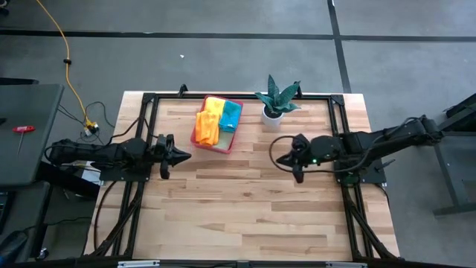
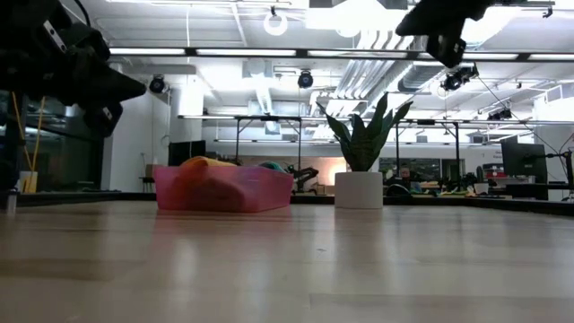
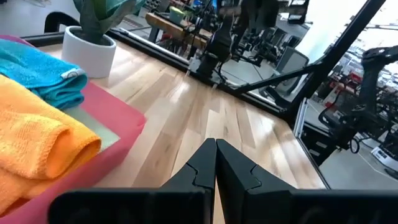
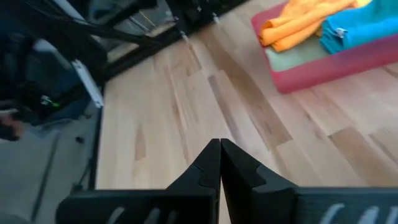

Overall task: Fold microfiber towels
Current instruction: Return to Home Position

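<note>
A grey concrete floor (image 1: 223,59) is surrounding the pale wooden worktop (image 1: 245,216) in the high view, with dark lines (image 1: 223,33) crossing it along the top of the frame and down the upper right. A yellow cable (image 1: 67,63) is trailing across the upper left, above a grey side table (image 1: 37,104) sitting at the left edge. In the low view, bright ceiling lights (image 2: 359,13) are shining over white pipes (image 2: 359,76), and a dark monitor (image 2: 518,160) is standing at the right.

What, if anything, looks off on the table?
Nothing stands out. Folded towels lie inside the pink tray, which sits slightly skewed; the potted plant is upright; left gripper and right gripper are shut, above the table.
</note>
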{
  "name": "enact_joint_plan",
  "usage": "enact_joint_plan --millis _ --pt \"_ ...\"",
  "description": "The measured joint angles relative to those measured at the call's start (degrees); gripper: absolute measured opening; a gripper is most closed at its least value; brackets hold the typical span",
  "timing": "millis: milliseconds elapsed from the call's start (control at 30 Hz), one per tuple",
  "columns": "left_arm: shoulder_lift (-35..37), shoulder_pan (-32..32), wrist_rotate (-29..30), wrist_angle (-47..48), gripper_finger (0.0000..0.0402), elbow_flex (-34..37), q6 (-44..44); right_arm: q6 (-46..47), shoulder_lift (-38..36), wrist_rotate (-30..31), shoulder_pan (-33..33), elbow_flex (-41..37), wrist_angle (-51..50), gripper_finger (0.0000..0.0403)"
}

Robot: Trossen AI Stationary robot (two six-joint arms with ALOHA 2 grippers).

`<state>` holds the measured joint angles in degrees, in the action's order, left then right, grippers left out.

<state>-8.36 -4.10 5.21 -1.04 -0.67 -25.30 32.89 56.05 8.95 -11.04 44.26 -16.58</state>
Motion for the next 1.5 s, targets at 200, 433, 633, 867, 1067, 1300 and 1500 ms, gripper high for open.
enact_joint_plan --millis 200,433,633,867,1067,1300,1500 --pt "0.02 -0.02 0.02 -0.26 0.0 0.0 1.85 2.42 -13.77 -0.8 -0.02 -15.84 16.12 0.0" --pt "0.02 -0.02 0.02 -0.25 0.0 0.0 2.53 -4.4 -31.37 -3.91 6.61 -25.37 16.44 0.0" --pt "0.02 -0.02 0.04 -0.26 0.0 0.0 2.51 -7.53 -44.99 -6.67 8.34 -31.97 16.27 0.0" --pt "0.01 -0.01 0.12 -0.28 0.0 0.0 2.53 -8.98 -55.98 -7.86 6.72 -38.03 15.26 0.0" --pt "-0.09 -0.02 0.0 -0.48 0.0001 -0.03 2.49 -12.62 -55.9 -9.2 5.2 -41.6 14.81 0.0" --pt "-0.44 -0.02 -0.01 -0.3 0.0001 -0.05 2.52 -17.87 -54.87 -8.06 5.04 -43.68 17.54 0.0" --pt "-0.44 -0.02 -0.02 -0.26 0.0001 -0.05 2.5 -24.78 -53.72 -7.99 5.04 -43.68 17.53 0.0"
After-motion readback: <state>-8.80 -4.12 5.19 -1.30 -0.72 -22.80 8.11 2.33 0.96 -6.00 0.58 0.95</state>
